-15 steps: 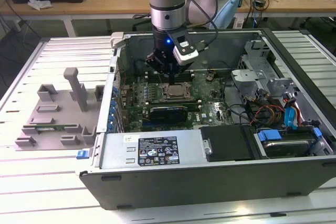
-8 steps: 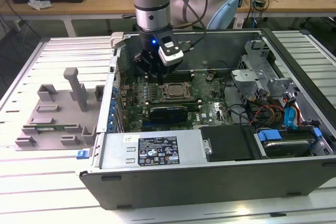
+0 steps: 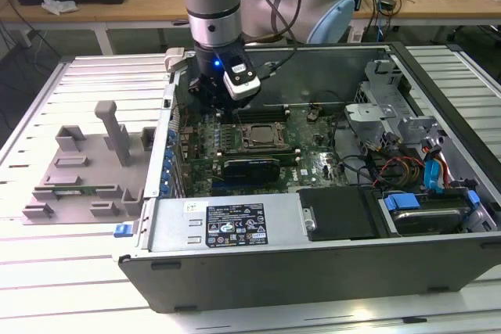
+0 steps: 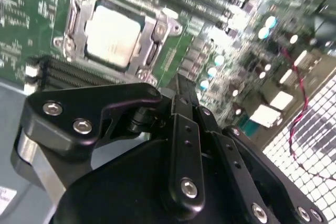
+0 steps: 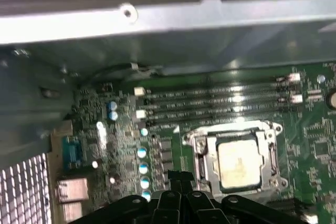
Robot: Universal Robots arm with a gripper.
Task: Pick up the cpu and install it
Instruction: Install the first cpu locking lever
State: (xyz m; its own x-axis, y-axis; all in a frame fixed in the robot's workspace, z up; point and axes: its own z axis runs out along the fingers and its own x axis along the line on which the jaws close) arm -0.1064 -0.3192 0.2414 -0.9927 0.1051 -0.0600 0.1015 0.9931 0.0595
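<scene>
An open computer case (image 3: 313,232) lies on a pale slatted table (image 3: 47,271), with a green motherboard (image 3: 235,150) exposed inside it. In the exterior view, a grey robot arm (image 3: 211,5) reaches down from above into the case, over the part of the motherboard toward the exterior view's left. In both wrist views, the black gripper (image 4: 181,92) (image 5: 181,178) has its two fingers drawn together with nothing between them. The cpu (image 4: 113,38), a small square chip with a pale metal top, sits flat in the socket (image 3: 262,134) on the motherboard, with a silver metal frame (image 4: 73,19) around its edges. The first wrist view shows the cpu (image 5: 239,163) just beside the fingertips but not touching them; the gripper hangs above the board, to one side of the socket. Long dark memory slots (image 5: 220,103) run along the board beyond the socket. Outside the case, toward the exterior view's left, a grey plastic fixture (image 3: 86,170) with raised blocks and one upright post rests on the table, well apart from the gripper.
</scene>
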